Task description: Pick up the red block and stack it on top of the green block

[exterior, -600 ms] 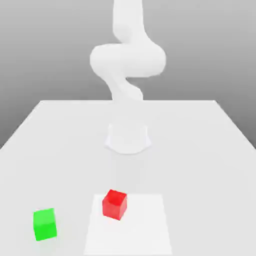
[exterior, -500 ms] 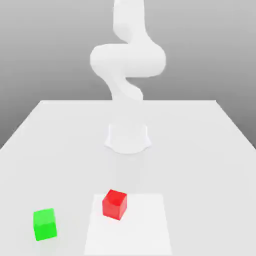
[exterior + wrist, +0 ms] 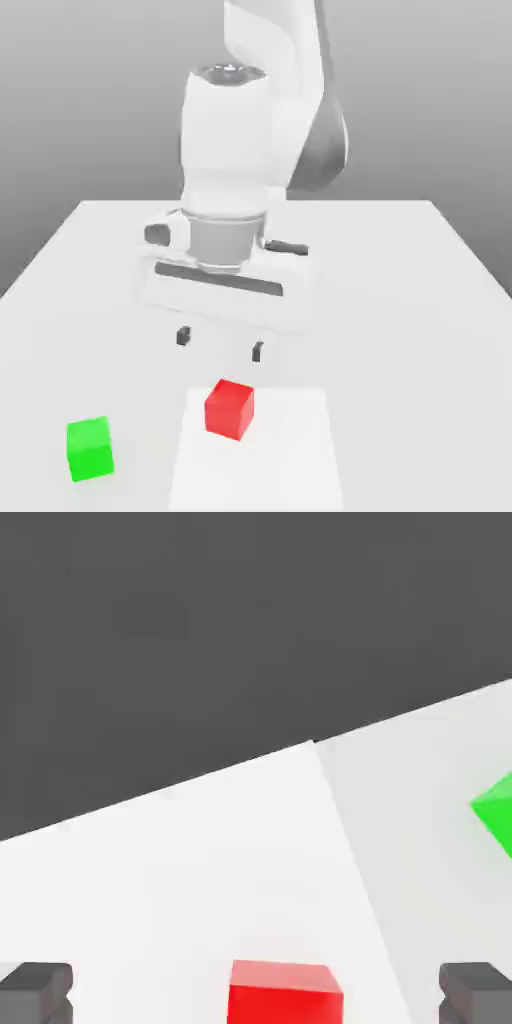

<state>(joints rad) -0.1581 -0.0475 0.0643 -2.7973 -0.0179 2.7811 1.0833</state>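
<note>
While the fingers are spreading wide apart above the surface, the red block is sitting below them, the green block off aside.

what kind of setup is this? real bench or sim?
Looks like a simulated tabletop: a plain white table against a flat grey backdrop, a red block and a green block with uniform matte faces, and a white arm whose hand hangs open above the red block.

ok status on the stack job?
Gripper open, above and behind red block, empty. Red block on the table, untouched. Green block apart, toward the exterior view's left. Nothing between them.
</note>
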